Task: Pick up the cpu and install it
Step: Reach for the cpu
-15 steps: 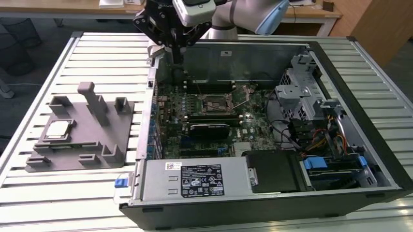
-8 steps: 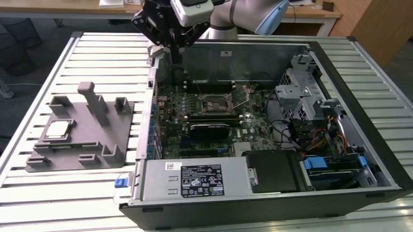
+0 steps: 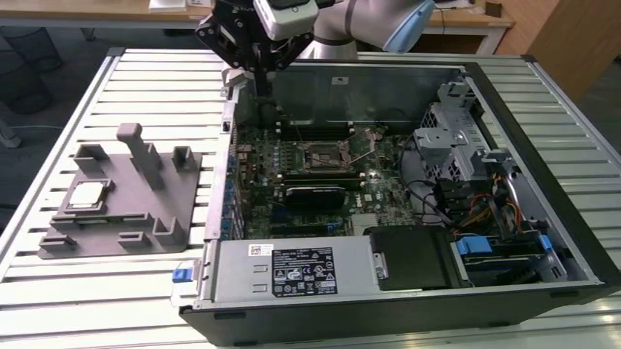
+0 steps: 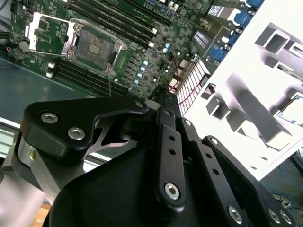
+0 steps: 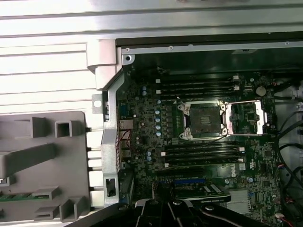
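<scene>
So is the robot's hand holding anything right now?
No, the gripper holds nothing. The cpu lies on the grey tray, apart from it.

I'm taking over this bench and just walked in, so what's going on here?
A robot arm is working over an open computer case on a slatted table. Its gripper hangs above the case's far edge, towards the exterior view's left. The chip it is meant to install lies on the grey tray beside the case, not yet picked up. Inside the case, the processor socket stands open and empty.
</scene>
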Motion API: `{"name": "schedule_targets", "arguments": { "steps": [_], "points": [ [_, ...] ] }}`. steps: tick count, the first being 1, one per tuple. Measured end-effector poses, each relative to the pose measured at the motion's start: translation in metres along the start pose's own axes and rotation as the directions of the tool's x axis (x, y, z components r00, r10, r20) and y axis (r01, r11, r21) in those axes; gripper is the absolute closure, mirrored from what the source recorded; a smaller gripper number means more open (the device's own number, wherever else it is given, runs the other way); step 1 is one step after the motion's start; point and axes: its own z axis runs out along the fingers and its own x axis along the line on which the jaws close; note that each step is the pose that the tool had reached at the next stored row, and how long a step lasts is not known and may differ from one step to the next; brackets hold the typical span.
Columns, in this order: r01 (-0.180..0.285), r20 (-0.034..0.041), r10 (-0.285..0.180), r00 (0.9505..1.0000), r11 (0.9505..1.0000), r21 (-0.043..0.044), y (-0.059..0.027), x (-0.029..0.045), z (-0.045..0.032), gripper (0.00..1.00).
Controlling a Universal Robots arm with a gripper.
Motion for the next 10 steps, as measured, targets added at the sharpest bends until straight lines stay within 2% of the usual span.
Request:
{"name": "schedule_targets", "arguments": {
  "steps": [10],
  "points": [
    [0.000, 0.0000, 0.000, 1.0000, 1.0000, 0.0001, -0.0003, 0.0042, 0.0001, 0.89]
  ]
}}
